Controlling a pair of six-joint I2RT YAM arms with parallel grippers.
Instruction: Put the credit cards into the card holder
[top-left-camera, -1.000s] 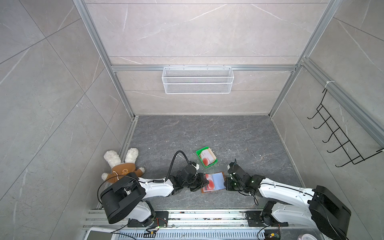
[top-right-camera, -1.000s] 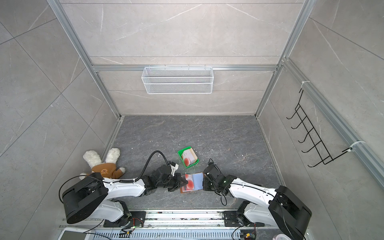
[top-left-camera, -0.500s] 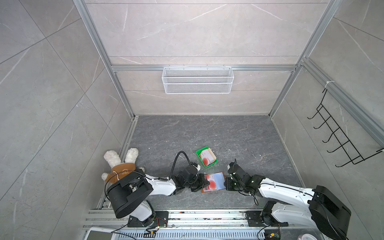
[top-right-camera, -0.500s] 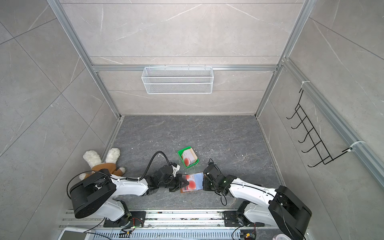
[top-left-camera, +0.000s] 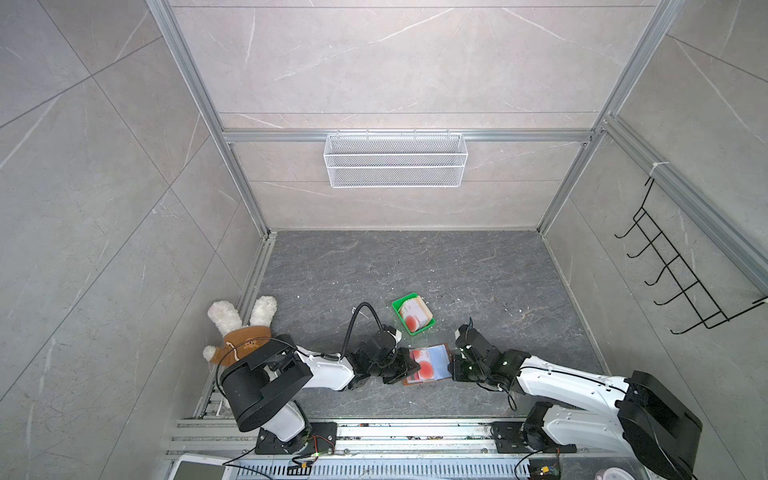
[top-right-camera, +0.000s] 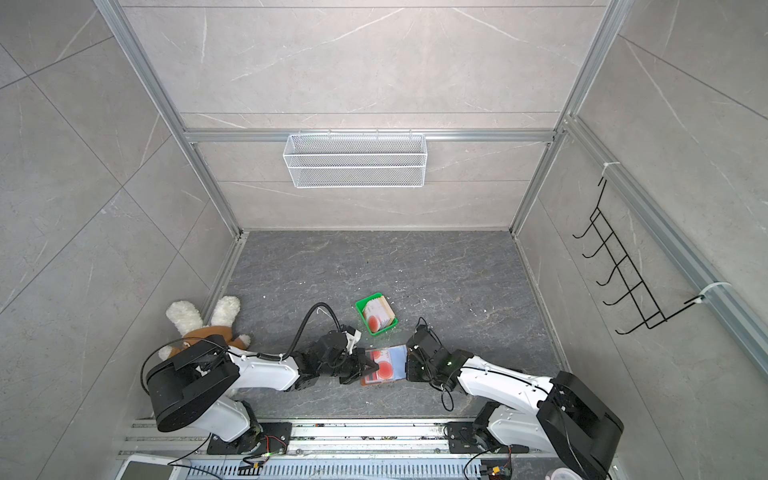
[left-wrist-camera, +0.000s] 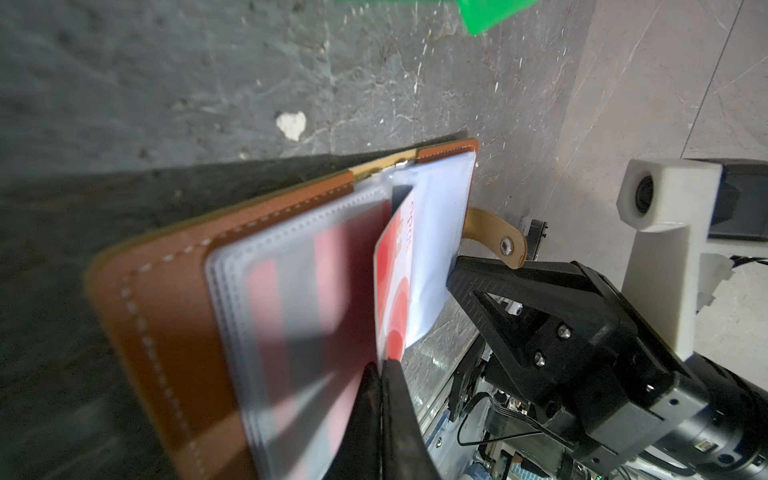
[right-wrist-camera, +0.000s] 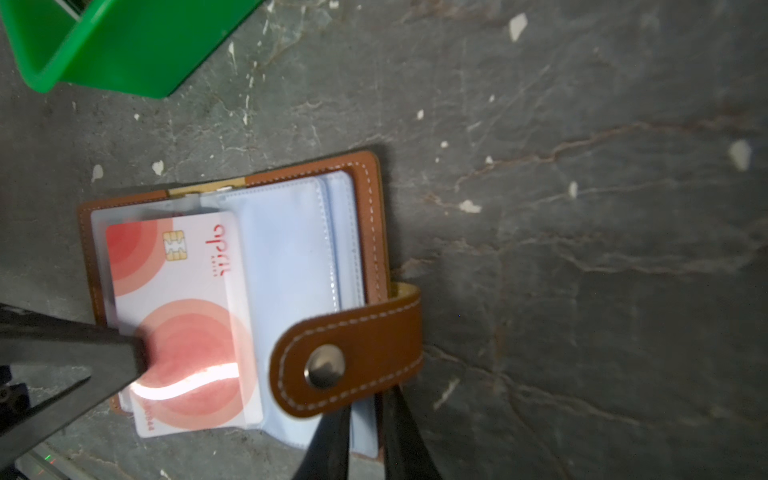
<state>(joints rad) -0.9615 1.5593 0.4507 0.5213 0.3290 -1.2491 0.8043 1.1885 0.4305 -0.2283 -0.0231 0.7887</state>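
Observation:
The tan leather card holder (top-left-camera: 438, 356) (top-right-camera: 395, 354) lies open on the floor between both grippers. My left gripper (left-wrist-camera: 381, 365) (top-left-camera: 405, 366) is shut on one edge of a whitish-pink credit card (left-wrist-camera: 392, 282) (right-wrist-camera: 187, 286) with red round blots. The card's far edge sits under a clear sleeve (right-wrist-camera: 291, 249). My right gripper (right-wrist-camera: 368, 405) (top-right-camera: 409, 368) is shut on the card holder's sleeve pages and cover edge, just beside the snap strap (right-wrist-camera: 349, 361). More credit cards (top-left-camera: 413, 318) stand in the green tray (top-left-camera: 400, 300).
The green tray (top-right-camera: 362, 303) sits just behind the card holder. A plush rabbit (top-left-camera: 241, 332) lies at the left wall. A white wire basket (top-left-camera: 395, 166) hangs on the back wall and a black hook rack (top-left-camera: 673, 274) on the right wall.
The left arm's rear links have shifted a little. Both grippers, the card and the card holder stay about where they were.

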